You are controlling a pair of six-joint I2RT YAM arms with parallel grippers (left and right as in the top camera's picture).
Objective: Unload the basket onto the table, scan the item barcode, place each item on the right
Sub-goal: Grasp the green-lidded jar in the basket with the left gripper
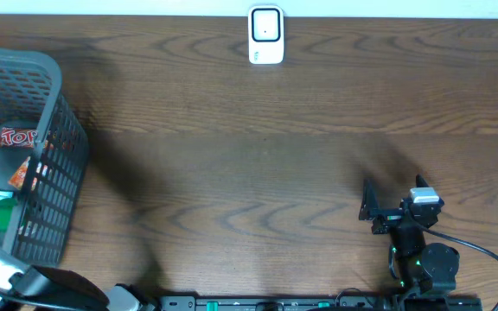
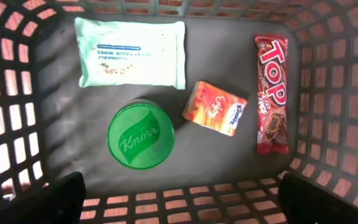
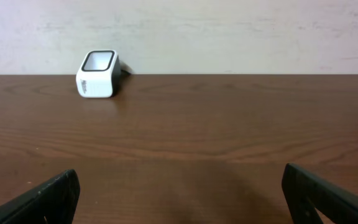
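Several items lie on the floor of the grey basket (image 2: 17,124): a pale green wipes pack (image 2: 131,53), a round green Knorr tub (image 2: 140,135), a small orange carton (image 2: 215,108) and a red TOP bar (image 2: 272,93). My left gripper (image 2: 182,202) hangs above the basket's near wall, open, holding nothing. The white barcode scanner (image 1: 265,34) stands at the table's far edge. It also shows in the right wrist view as the scanner (image 3: 97,74), left of centre. My right gripper (image 3: 179,196) is open and empty, low over bare wood at the front right (image 1: 368,207).
The basket (image 1: 59,130) stands at the table's left edge, its mesh walls enclosing the items. My left arm (image 1: 7,276) reaches over it from the front left corner. A black cable (image 1: 491,259) trails beside the right arm's base.
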